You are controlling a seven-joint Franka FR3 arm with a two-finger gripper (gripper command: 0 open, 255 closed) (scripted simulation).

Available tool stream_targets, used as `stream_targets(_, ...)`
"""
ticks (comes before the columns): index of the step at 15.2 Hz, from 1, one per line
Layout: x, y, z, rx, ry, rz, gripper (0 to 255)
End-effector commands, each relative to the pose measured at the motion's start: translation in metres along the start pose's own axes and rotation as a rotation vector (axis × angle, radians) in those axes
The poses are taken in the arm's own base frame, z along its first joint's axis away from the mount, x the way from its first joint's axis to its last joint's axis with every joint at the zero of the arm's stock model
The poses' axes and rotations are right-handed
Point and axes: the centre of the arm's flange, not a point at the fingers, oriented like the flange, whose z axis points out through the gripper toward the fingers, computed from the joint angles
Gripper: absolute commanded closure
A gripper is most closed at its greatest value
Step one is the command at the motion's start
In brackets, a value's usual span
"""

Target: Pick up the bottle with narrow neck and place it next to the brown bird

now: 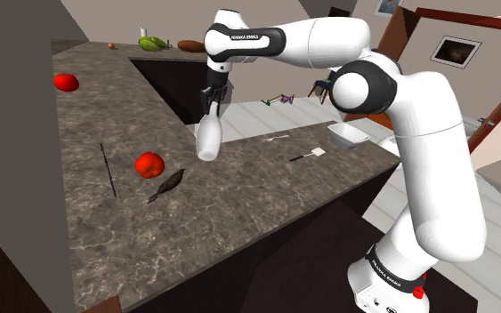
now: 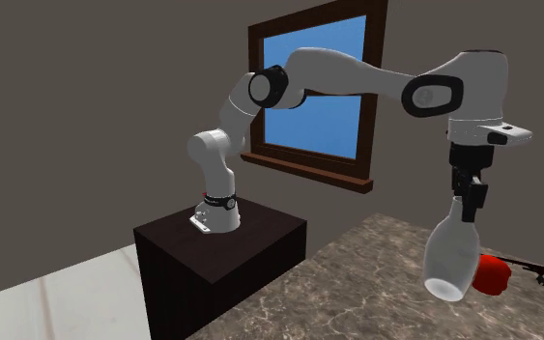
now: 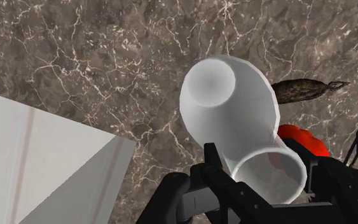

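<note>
A white bottle (image 1: 208,138) with a narrow neck hangs above the dark marble counter (image 1: 239,204), tilted a little, base down. My gripper (image 1: 211,108) is shut on its neck. From the side, the bottle (image 2: 450,256) dangles under the gripper (image 2: 469,198), clear of the surface. In the wrist view the fingers (image 3: 212,167) clasp the neck of the bottle (image 3: 228,108). The brown bird (image 1: 166,185) lies flat on the counter, toward the shoulder view's lower left of the bottle. Beyond the bottle the bird (image 3: 301,91) lies near a red object.
A red round object (image 1: 149,164) sits beside the bird, another (image 1: 66,82) farther back. A thin dark stick (image 1: 108,169), a fork (image 1: 277,138), a spatula (image 1: 309,156) and a white tray (image 1: 349,134) lie around. The counter edge (image 3: 117,137) drops off near the bottle.
</note>
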Motion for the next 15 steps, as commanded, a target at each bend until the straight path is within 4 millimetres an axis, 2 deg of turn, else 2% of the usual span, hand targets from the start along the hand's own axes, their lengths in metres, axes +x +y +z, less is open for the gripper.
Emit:
stream_targets(1,-0.001,0.002,0.011,0.000,0.001,0.000,255)
stream_targets(13,-0.007,0.004,0.074,0.000,0.001,0.000,255)
stream_targets(15,-0.007,0.004,0.074,0.000,0.001,0.000,255)
